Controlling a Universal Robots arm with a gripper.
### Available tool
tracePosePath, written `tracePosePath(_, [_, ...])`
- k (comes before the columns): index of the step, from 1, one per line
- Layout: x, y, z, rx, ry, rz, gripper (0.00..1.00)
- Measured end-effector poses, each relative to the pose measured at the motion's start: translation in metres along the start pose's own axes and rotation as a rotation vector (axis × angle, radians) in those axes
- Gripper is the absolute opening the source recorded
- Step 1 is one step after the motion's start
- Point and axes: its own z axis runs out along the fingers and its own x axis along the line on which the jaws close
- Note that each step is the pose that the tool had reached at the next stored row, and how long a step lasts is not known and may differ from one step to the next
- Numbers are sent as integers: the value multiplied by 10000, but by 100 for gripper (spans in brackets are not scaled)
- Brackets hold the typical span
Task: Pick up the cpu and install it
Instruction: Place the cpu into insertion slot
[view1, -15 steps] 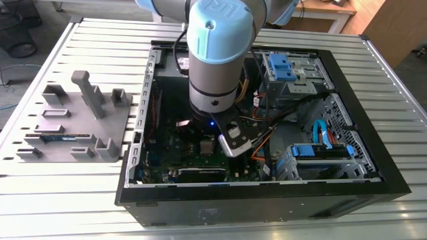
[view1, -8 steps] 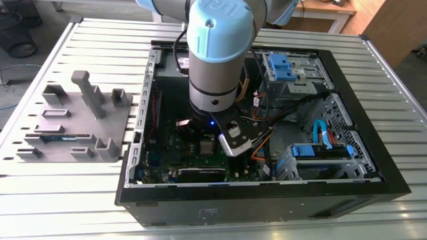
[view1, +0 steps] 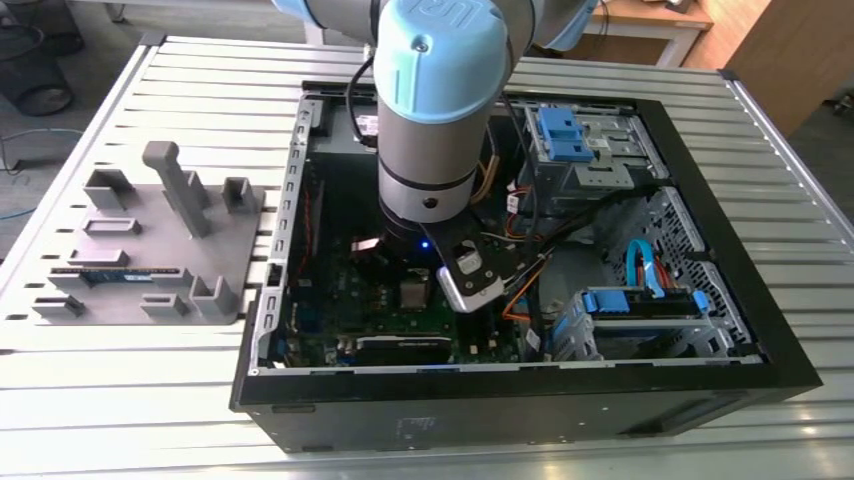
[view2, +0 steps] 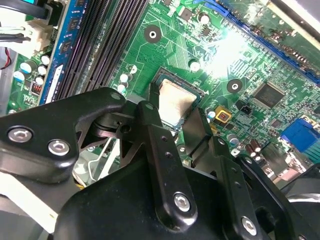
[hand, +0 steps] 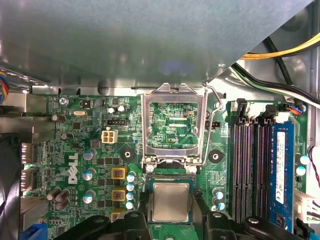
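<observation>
- Step in hand, I judge: installing. The gripper (view2: 175, 106) is part open around the cpu (hand: 171, 201), which sits in or just over the socket (hand: 170, 178).
- Seating likely calls for square alignment and a gentle release.
- Count: one cpu, one socket, one hinged frame (hand: 172, 94), standing open.

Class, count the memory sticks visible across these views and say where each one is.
2. One memory stick sits in a motherboard slot; another lies on the grey holder outside the computer case, at the exterior view's left. Others may be hidden.
</observation>
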Motion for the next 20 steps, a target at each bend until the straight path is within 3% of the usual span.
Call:
tracePosePath(4, [0, 0, -1, 1, 1, 0, 45])
tracePosePath(7, [0, 0, -2, 2, 1, 1, 26])
tracePosePath(8, [0, 0, -2, 2, 1, 0, 26])
tracePosePath(10, [0, 0, -2, 1, 0, 1, 15])
tracePosePath(12, [0, 0, -3, 2, 1, 1, 11])
tracePosePath(17, [0, 0, -2, 4, 2, 6, 11])
tracePosePath(20, [1, -1, 3, 9, 0, 207, 11])
